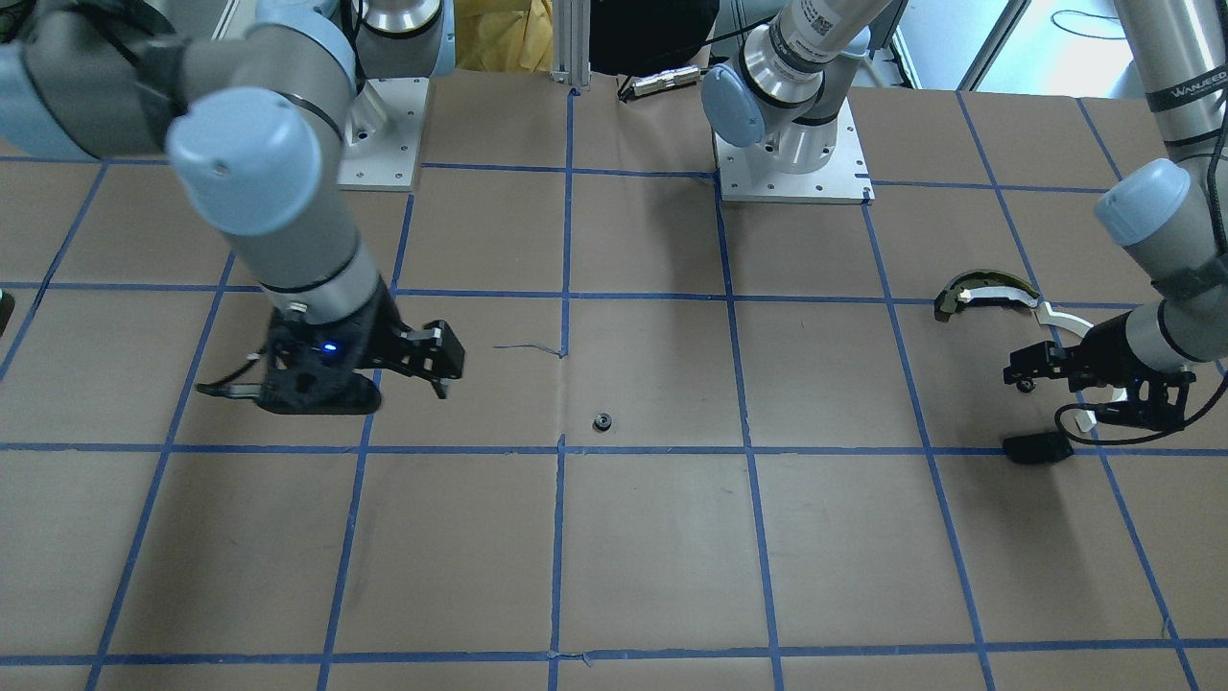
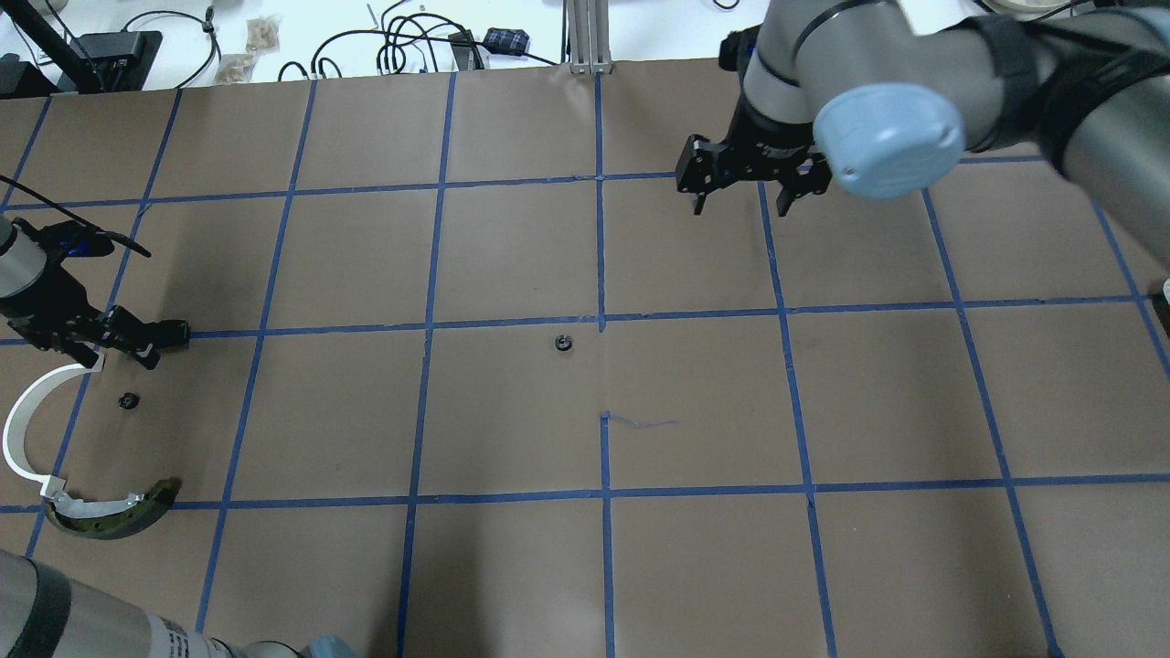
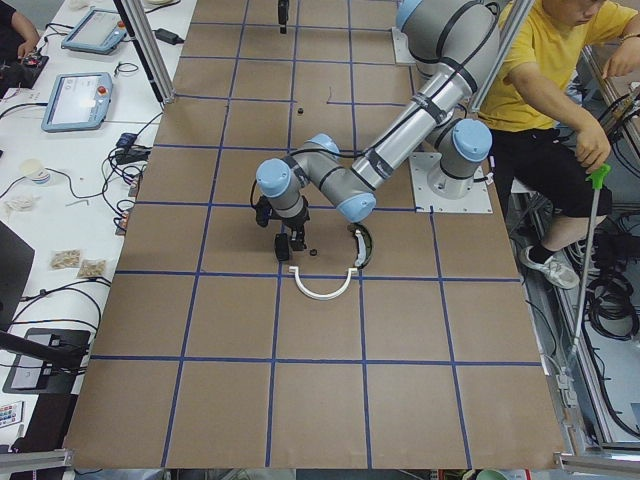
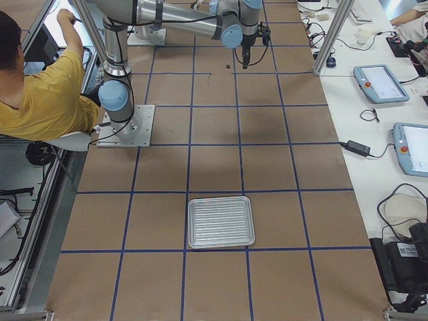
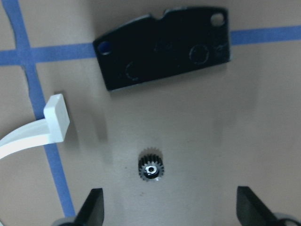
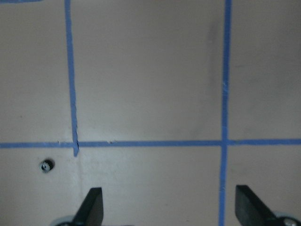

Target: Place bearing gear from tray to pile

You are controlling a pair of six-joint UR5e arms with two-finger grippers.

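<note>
Two small black gears are on the brown bench (image 2: 512, 567). The first gear (image 5: 150, 169) lies flat with its axis up. It has a ring of short teeth around it and a shiny metal bore in the middle. It is below the left gripper (image 2: 164, 345), whose fingers (image 5: 94, 209) are spread wide and hold nothing. In the left wrist view the gear lies between them, a little ahead of the tips, and touches neither. Near it are the parts of the pile. The flat black plate (image 5: 164, 49) with its holes lies across a blue tape line, and the square end of the white arc strip (image 5: 54, 117) is beside it; both are apart from the gear. The dark curved piece with a pale band (image 2: 110, 516) seems to meet the strip's other end. The second gear (image 2: 563, 343) lies alone near the bench centre. The right gripper (image 2: 742, 203) hangs above the bench on the far side of it, its fingers (image 6: 94, 207) also spread. The ribbed metal tray (image 4: 221, 222) is well apart, at the robot's right end of the bench
</note>
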